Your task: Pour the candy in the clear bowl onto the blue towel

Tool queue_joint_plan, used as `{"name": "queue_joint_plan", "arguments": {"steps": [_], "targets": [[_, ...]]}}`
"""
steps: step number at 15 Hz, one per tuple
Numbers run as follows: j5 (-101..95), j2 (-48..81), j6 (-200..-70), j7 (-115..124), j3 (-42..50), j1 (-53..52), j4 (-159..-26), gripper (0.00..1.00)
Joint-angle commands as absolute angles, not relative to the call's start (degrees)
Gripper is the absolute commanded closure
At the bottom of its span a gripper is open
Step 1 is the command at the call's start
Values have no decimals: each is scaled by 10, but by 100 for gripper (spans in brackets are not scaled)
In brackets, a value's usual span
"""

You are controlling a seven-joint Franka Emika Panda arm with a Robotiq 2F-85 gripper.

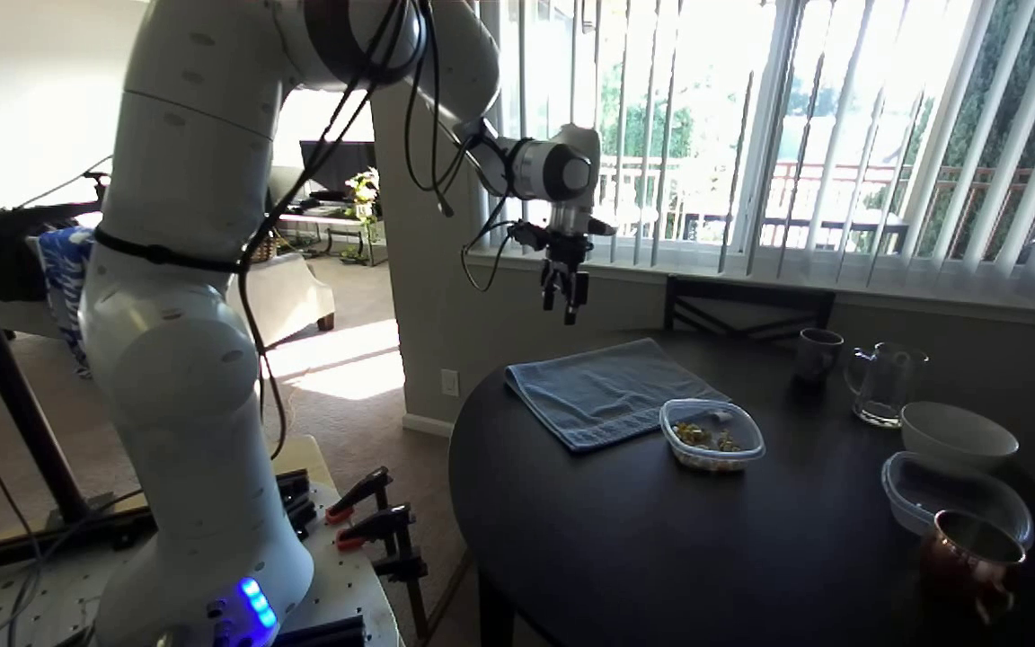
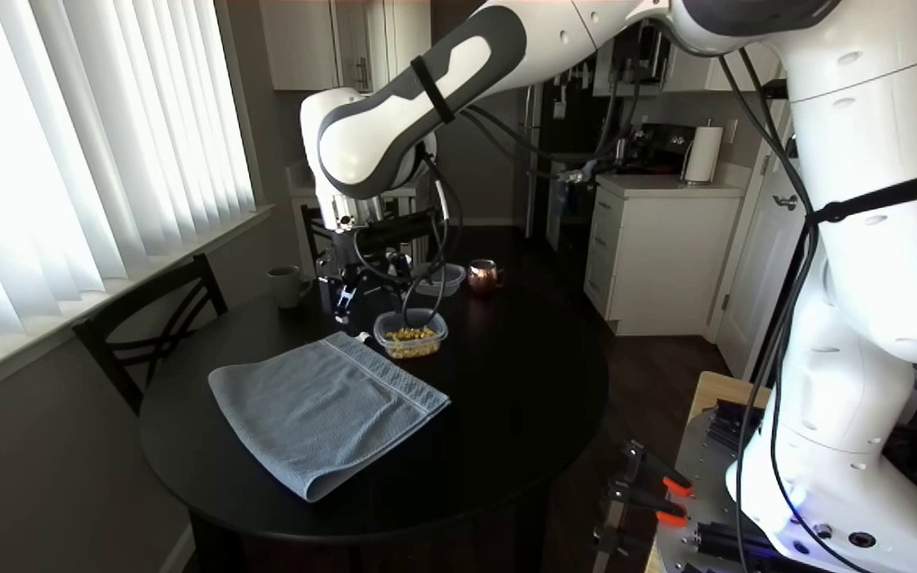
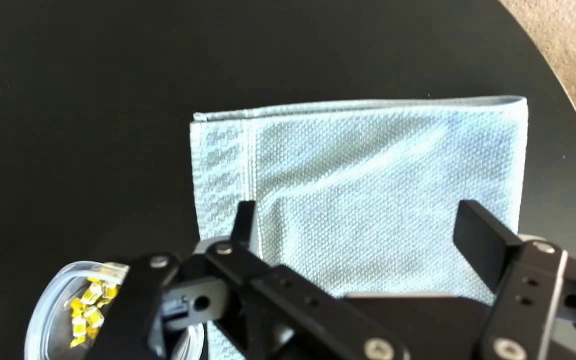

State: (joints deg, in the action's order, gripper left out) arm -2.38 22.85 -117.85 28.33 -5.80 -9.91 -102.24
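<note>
Robotiq gripper hung above blue towel, spread wide, empty-handed. Clear bowl of yellow candy sat beside towel.

Yellow candy inside clear bowl, bowl upright, folded blue towel just beside

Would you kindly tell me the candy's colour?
The candy looks mostly yellow, clearest in the wrist view.

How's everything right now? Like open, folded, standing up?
Clear bowl: upright, uncovered.
Candy: heaped inside that bowl.
Blue towel: folded, slightly wrinkled.
Hand: open, empty, up high.
Gray mug: upright.
Glass mug: upright.
Copper mug: upright.
White bowl: upright.
Other clear bowl: upright, uncovered.
Blinds: partly open.
Blue lights: glowing.
</note>
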Motion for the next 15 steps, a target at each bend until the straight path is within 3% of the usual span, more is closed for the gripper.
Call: {"name": "queue_joint_plan", "arguments": {"steps": [1,9,15], "targets": [[1,303,-1162,304,-33,-102,-918,0],[43,439,-1150,389,28,-73,-770,0],[66,495,-1223,470,40,-69,-737,0]]}}
